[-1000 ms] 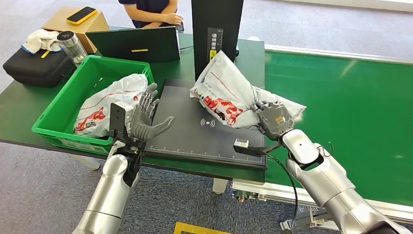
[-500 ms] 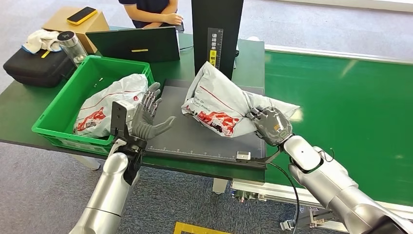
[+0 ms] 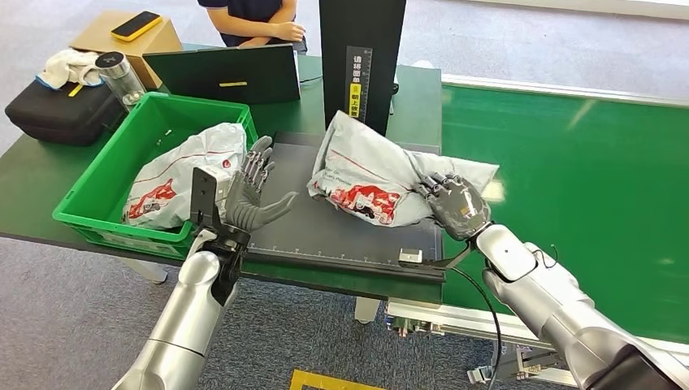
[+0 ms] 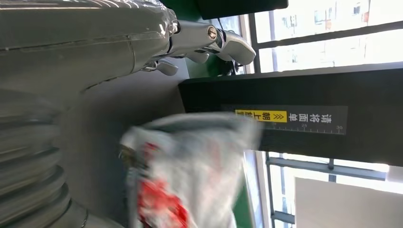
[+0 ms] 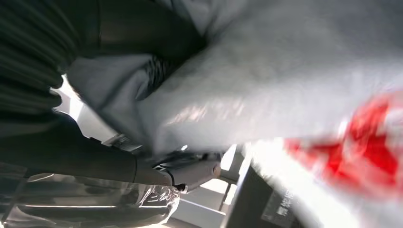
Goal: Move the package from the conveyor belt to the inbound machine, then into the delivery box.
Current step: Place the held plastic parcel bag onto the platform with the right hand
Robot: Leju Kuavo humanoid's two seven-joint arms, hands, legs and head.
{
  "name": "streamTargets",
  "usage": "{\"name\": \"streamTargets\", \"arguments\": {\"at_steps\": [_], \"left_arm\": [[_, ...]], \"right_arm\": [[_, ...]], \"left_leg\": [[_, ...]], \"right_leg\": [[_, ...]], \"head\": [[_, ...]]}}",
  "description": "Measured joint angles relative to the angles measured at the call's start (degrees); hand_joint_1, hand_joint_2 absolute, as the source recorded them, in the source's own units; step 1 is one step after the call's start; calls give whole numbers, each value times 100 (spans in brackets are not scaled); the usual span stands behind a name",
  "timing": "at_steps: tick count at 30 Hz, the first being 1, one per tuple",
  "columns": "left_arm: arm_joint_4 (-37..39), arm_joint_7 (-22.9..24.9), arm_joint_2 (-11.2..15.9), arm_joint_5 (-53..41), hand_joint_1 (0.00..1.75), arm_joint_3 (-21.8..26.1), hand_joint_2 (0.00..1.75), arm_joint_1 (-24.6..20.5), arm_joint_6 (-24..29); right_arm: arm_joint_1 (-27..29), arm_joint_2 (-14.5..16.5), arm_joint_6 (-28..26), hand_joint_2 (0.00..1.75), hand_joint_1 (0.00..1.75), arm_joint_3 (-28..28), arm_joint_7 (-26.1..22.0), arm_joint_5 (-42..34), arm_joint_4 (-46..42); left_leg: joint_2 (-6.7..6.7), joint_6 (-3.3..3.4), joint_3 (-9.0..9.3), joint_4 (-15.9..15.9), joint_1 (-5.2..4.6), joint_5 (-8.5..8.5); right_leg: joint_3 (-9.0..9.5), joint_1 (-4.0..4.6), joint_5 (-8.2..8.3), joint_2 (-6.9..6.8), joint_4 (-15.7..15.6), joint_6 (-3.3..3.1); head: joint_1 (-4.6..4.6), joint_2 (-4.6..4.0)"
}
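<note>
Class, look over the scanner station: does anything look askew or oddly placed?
Yes. The package in the right hand lies crumpled and tilted on the black scanner pad, one end propped against the upright post. Otherwise nothing stands out.

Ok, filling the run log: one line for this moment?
stage: package on inbound machine | right hand grips it | left hand open, beside delivery box

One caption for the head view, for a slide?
Right hand holds package over inbound machine; left hand open.
</note>
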Motion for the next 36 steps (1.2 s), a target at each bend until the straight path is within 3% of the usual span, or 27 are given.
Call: {"name": "streamTargets", "arguments": {"at_steps": [5, 11, 18, 22, 26, 28, 31, 33, 35, 36], "left_arm": [[72, -11, 5, 40, 0, -62, 175, -29, 18], [160, -31, 25, 74, 0, -150, 175, -78, -10], [228, -35, 42, 120, 0, -218, 175, -110, -5], [260, -36, 46, 137, 0, -256, 175, -124, 26], [266, -37, 49, 199, 0, -269, 175, -118, 122], [265, -37, 52, 243, 0, -268, 175, -97, 204], [240, -30, 63, 293, 0, -263, 175, -28, 320], [219, -9, 75, 299, 0, -260, 175, 12, 364], [210, 4, 90, 299, 0, -256, 175, 23, 376], [210, 2, 96, 299, 0, -256, 175, 21, 375]], "right_arm": [[-4, 23, -13, 175, 0, -57, -69, 239, -162], [-62, 34, -26, 175, 0, -136, -716, 258, -217], [-51, 32, -39, 175, 0, -445, -826, 310, -473], [44, 33, -39, 0, 0, -663, -933, 427, -680], [283, 141, -40, 0, 0, -1350, -1232, -83, -941], [377, 265, -39, 0, 0, -1715, -1277, -1209, -960], [574, 425, 79, 0, 0, -1973, -1293, -3660, -1097], [813, 478, 426, 87, 0, -1988, -1303, -5166, -1377], [1066, 517, 986, 175, 0, -2011, -1311, -6092, -1651], [1166, 532, 1298, 175, 0, -2031, -1304, -6313, -1727]], "left_leg": [[0, 0, 0, 0, 0, 0], [0, 0, 2, 0, 0, 0], [1, 0, 2, 1, 0, 0], [1, 0, 2, 1, 0, 0], [1, 0, 0, 0, 0, 0], [1, 0, 0, 0, 0, 0], [0, 0, 2, 0, 1, 0], [0, 0, 1, -1, 1, 0], [0, 0, 0, -1, 1, 0], [1, -1, 0, -2, 1, 0]], "right_leg": [[0, 0, 0, 0, 0, 0], [0, 0, 0, 0, 0, 0], [-1, 0, 0, 1, 0, 0], [0, 0, 0, 1, 0, 0], [0, 0, 0, 1, 0, 0], [0, 0, 0, 1, 0, 0], [1, 1, -1, 0, 0, 0], [0, 1, -1, 0, 0, -1], [-2, 1, -1, 1, 0, -1], [-3, 1, -1, 2, 0, -1]], "head": [[1, 2], [-1, 0], [0, 1], [-1, 1], [-1, 1], [-1, 0], [-1, 0], [-1, 0], [-1, 0], [0, 0]]}}
